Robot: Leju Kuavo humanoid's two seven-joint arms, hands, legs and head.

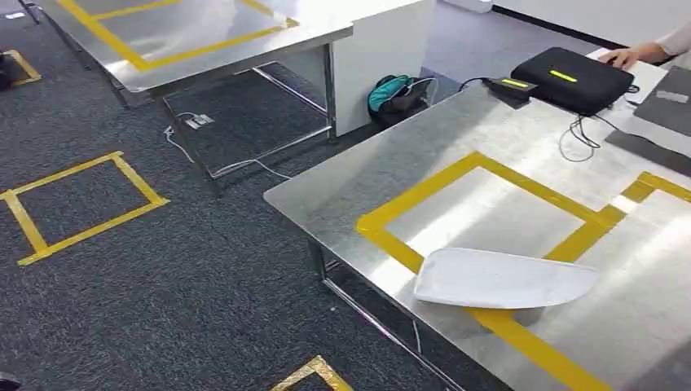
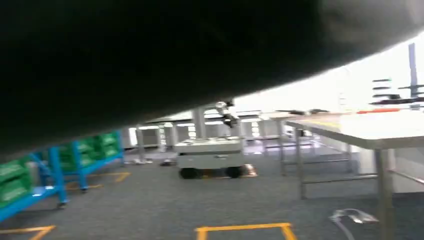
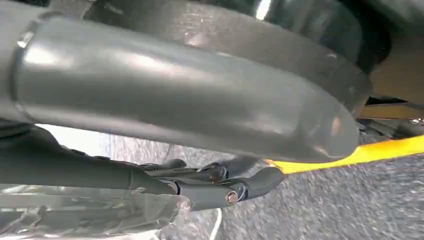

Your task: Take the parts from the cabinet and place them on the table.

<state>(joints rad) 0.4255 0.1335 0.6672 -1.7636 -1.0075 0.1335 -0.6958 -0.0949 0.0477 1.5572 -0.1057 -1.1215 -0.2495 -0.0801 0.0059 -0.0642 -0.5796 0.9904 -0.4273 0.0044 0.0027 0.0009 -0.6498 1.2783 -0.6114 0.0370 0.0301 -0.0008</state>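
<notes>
The right robot hand is hanging over carpet, dark fingers stretched out; whether it is gripping anything cannot be told. One white part is lying flat on the desk, long axis across, tapered end pointing right, overlapping yellow tape.

White part sits at the desk front edge across yellow tape. Far end crowded: black case, cables, person's hand.

right hand close up, grey thumb above dark, loosely extended fingers
</notes>
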